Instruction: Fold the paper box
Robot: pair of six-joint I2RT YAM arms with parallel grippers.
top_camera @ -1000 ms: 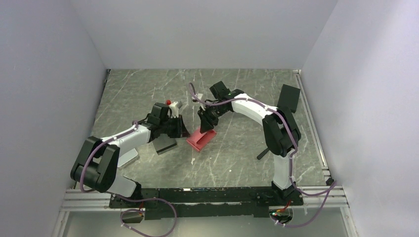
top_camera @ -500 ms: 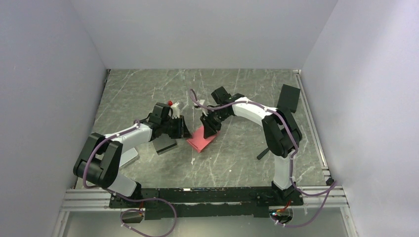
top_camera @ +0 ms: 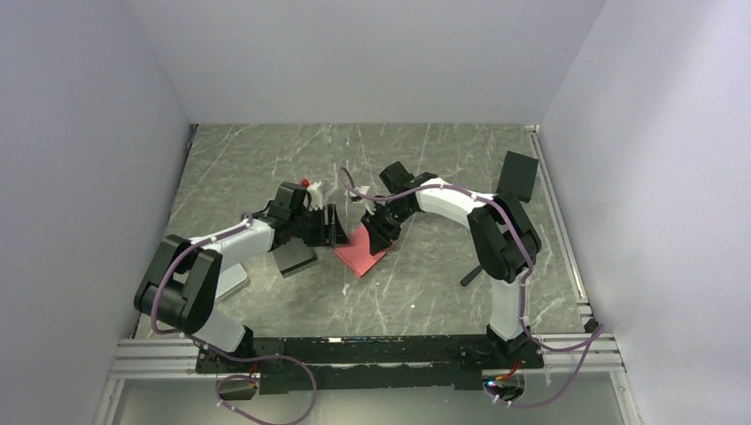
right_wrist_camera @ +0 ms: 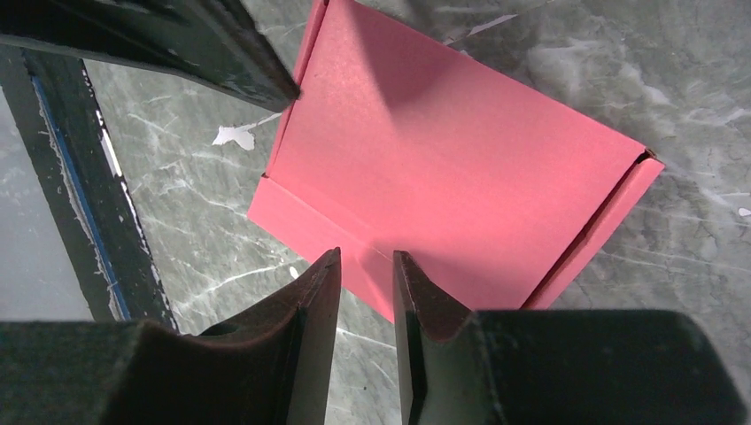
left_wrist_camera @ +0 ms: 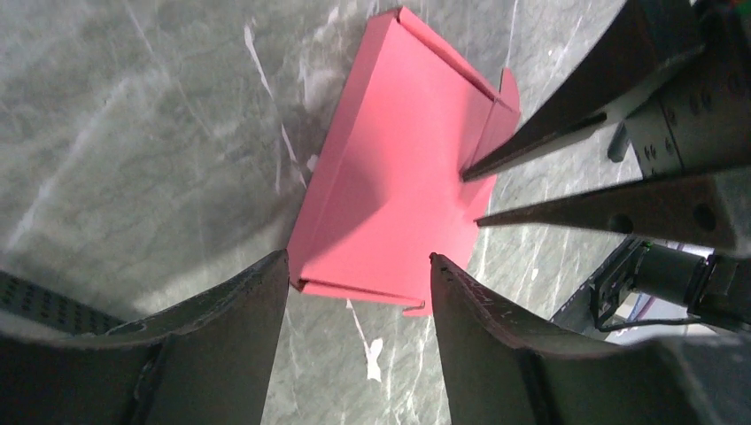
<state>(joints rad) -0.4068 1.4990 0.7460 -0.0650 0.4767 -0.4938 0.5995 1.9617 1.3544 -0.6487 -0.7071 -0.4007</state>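
Note:
The red-pink paper box [top_camera: 361,254] lies flat on the marble table between both arms, its side flaps folded in. My left gripper [top_camera: 335,227] is at its left end, open. In the left wrist view the box [left_wrist_camera: 398,177] has its near edge just ahead of the wide-apart left gripper [left_wrist_camera: 359,266]. My right gripper [top_camera: 379,232] is low over the box's far right edge. In the right wrist view the right gripper [right_wrist_camera: 365,257] has a narrow gap, with the tips at the box [right_wrist_camera: 460,168] and nothing between them.
A black box [top_camera: 518,174] stands at the back right by the right arm. A dark flat piece [top_camera: 295,260] lies under the left forearm. A tiny red-and-white fitting [top_camera: 307,186] sits on top of the left gripper.
My left gripper has opened wide and let go of the box. The box's lid has gone from partly raised to lying flat. The right gripper has shifted slightly right and down.

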